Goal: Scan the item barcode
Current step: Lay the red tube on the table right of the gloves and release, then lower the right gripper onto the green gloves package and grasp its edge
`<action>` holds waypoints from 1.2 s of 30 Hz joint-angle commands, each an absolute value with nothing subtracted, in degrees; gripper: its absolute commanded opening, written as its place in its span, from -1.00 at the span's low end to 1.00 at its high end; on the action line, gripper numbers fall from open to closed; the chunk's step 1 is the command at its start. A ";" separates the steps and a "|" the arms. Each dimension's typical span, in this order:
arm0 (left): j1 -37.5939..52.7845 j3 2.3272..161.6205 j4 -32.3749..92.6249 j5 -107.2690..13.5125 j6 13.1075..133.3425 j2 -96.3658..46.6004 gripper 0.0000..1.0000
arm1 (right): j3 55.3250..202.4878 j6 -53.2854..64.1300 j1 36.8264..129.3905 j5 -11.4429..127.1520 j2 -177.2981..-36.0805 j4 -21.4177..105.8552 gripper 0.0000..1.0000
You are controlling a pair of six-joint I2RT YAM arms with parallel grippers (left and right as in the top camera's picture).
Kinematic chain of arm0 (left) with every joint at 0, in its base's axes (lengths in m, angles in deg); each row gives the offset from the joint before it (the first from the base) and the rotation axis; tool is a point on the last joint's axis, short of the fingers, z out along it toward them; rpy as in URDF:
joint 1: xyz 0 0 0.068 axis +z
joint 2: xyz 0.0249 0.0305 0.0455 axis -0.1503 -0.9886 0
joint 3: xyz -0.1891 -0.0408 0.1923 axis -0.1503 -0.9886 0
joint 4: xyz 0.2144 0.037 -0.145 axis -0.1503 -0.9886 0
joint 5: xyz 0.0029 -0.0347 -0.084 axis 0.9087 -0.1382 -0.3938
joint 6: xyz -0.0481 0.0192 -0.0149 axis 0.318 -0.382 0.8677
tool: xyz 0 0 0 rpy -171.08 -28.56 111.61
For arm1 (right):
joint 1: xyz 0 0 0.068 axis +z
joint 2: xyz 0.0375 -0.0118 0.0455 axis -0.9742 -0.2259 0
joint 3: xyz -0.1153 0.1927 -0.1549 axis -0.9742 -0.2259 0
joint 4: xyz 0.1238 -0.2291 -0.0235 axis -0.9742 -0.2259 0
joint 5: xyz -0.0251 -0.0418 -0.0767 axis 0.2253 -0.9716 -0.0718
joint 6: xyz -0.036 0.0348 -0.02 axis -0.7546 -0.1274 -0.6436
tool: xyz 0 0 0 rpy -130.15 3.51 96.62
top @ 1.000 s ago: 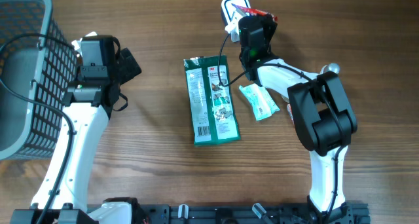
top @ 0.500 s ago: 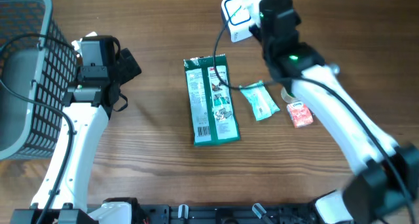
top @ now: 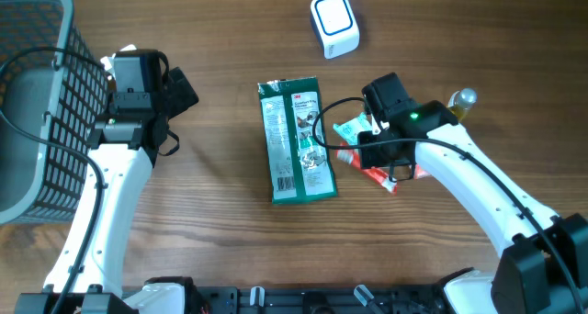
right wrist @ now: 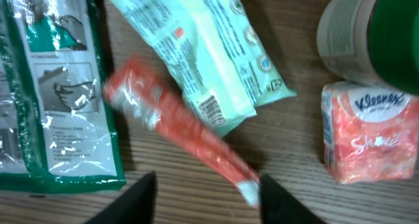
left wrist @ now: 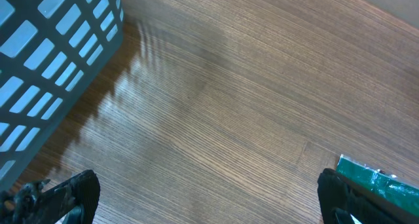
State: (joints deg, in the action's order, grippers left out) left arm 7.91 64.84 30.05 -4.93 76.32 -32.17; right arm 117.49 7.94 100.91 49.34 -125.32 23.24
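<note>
the right hand (right wrist: 206, 198) hangs part open, gripping nothing, over the red stick packet (right wrist: 177, 135) just let go and falling by the mint pouch (right wrist: 196, 54) at 3 o'clock on the desk (top: 220, 259). step judged: item release. next: close on another item, face its barcode to the scanner (top: 333, 22) at 12 o'clock.

Overhead: fixed high above, facing straight down. It takes in the whole wooden bench (top: 230, 250), both arms, the grey mesh basket (top: 32, 94) at the left edge and the white square scanner (top: 333, 25) near the top.

Left wrist: low, slanting down over bare wood. Basket wall upper left, a corner of the green foil packet (left wrist: 383, 185) lower right, own jaws dark in both lower corners. Overhead shows both things.

Right wrist: very near, facing down. Green packet at left, then the pale mint wrapper (right wrist: 196, 60), the blurred red stick sachet (right wrist: 177, 132) and the orange tissue pack (right wrist: 360, 132). This is the cluster overhead shows right of centre.
</note>
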 commanded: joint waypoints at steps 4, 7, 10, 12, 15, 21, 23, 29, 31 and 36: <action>8.13 65.08 30.25 -4.19 76.25 -32.15 1.00 | 116.39 9.77 101.63 62.52 -125.83 29.79 0.52; 8.13 65.08 30.25 -4.19 76.25 -32.15 1.00 | 116.39 14.01 105.96 64.07 -125.83 35.17 0.51; 8.13 65.08 30.25 -4.19 76.25 -32.15 1.00 | 116.39 17.51 114.62 64.07 -125.83 45.95 0.70; 8.13 65.08 30.25 -4.21 76.25 -32.15 1.00 | 116.39 17.40 119.90 63.29 -126.33 53.68 0.71; 8.13 65.08 30.25 -4.19 76.27 -32.15 1.00 | 116.39 17.40 126.90 59.94 -130.83 61.31 0.77; 8.13 65.08 30.25 -4.21 76.25 -32.15 1.00 | 116.39 18.76 127.95 59.77 -140.91 61.55 0.76; 8.13 65.08 30.25 -4.21 76.27 -32.15 1.00 | 116.39 18.69 127.93 59.44 -141.58 61.97 0.76; 8.13 65.08 30.25 -4.19 76.27 -32.15 1.00 | 116.39 17.01 127.88 46.72 -141.58 61.25 0.88; 8.13 65.08 30.25 -4.21 76.25 -32.15 1.00 | 116.39 17.07 127.88 46.63 -141.58 61.18 0.89; 8.13 65.08 30.27 -4.19 76.25 -32.15 1.00 | 116.39 17.14 127.88 46.81 -141.58 60.85 0.96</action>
State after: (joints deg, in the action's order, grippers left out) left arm 7.91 64.84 30.05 -4.93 76.32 -32.17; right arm 116.24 17.82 128.01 48.20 -140.93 60.90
